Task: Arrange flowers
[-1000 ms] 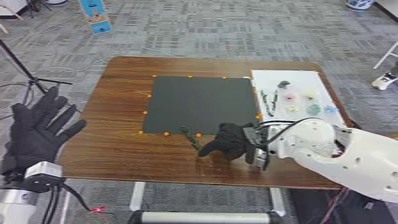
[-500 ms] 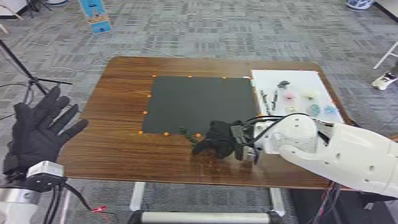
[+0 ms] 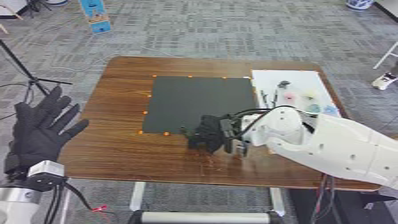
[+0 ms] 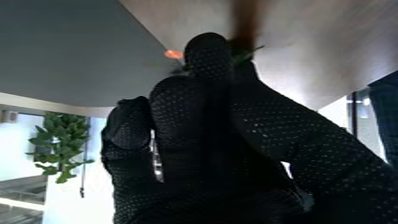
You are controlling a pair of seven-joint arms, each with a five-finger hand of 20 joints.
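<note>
Right robot hand shifted left to black mat, pinching dark-green leafy sprig, left robot hand spread wide

Can read no text, label, brand, number or sign in either the head view or the right wrist view. Cannot make out any wording on the tall blue panel standing beyond the far left corner of the table, too small in the head view to tell.
</note>
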